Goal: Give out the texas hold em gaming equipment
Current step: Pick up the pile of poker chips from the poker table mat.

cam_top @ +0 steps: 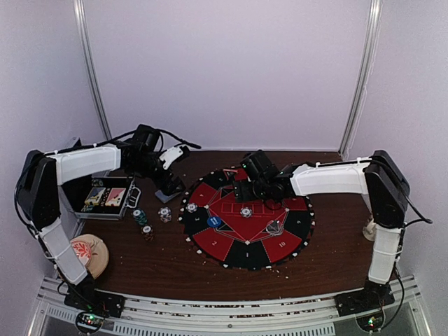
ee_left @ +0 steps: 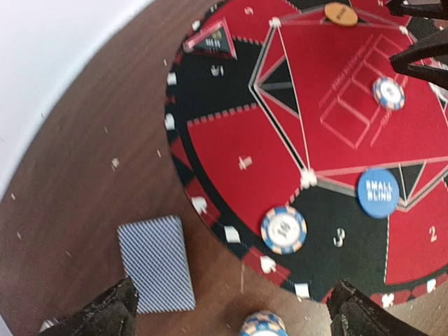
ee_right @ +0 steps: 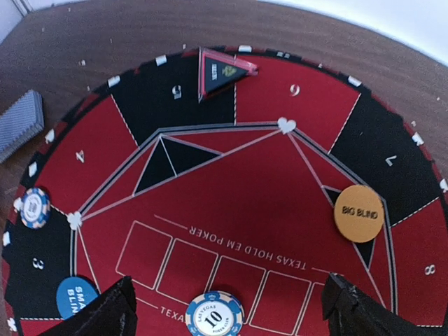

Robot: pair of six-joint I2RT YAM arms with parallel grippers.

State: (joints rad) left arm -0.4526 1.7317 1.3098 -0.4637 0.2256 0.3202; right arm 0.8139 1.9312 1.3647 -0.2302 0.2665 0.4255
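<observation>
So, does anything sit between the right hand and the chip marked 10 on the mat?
Nothing visible does. The right hand hangs open with the chip seen between its fingers on bare red mat. The blue disc and orange disc lie off to the sides.

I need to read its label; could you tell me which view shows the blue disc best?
The left wrist view: the blue disc shows whole, its words readable. The right wrist view has it partly hidden behind the gripper's left finger; the top view shows only a tiny blue spot.
</observation>
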